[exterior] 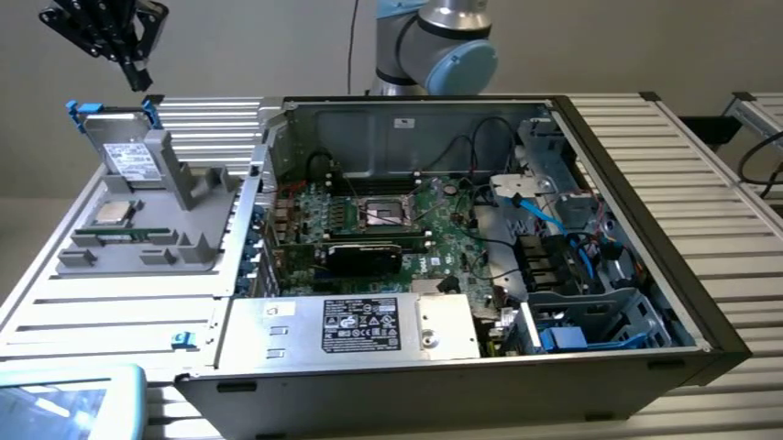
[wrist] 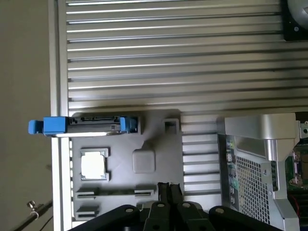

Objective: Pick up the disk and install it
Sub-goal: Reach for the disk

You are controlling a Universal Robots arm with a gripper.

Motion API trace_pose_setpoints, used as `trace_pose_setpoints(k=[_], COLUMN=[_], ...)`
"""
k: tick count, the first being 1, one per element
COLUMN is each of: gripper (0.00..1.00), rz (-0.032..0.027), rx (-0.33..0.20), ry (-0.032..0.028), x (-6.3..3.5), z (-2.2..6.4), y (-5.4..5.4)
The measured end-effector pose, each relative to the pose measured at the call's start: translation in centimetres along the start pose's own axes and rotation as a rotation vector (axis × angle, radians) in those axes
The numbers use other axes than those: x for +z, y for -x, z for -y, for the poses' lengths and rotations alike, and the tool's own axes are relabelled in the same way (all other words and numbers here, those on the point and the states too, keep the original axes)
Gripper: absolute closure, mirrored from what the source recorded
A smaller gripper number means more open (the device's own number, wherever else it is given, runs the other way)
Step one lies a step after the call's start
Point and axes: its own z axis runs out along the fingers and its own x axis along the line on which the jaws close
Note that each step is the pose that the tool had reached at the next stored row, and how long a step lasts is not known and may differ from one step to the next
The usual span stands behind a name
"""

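Claw [exterior: 132, 81] is shut tight on nothing and hangs above the disk [exterior: 126, 158]. The disk stands on edge in the grey holder [exterior: 196, 197], its long top edge running left to right in the exterior view.

A desk [exterior: 691, 156] of ribbed silver metal slats was seen to carry everything. An open computer case [exterior: 404, 128] was laid on its side across the middle, resting directly on the slats. Just beside it, toward the exterior view's left, a grey moulded holder [exterior: 196, 246] was set flat on the desk. A small blue part [exterior: 183, 340] was placed near the case's front corner.
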Motion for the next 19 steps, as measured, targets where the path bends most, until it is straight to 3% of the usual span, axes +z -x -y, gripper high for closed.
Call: trace_pose_setpoints(k=[3,4,11,12,19], gripper=[0.89,0.89,0.89,0.89,0.89], rz=[0.0000,-0.0003,-0.0035,-0.0037,-0.0045], rx=[-0.001,-0.001,0.000,0.000,0.000], ry=[0.0000,0.0028,0.0491,0.0526,0.0637], x=[0.00,0.01,0.09,0.11,0.25], z=[-0.18,-0.19,-0.35,-0.42,-1.07], y=[-0.9,-1.2,-3.3,-3.7,-5.8])
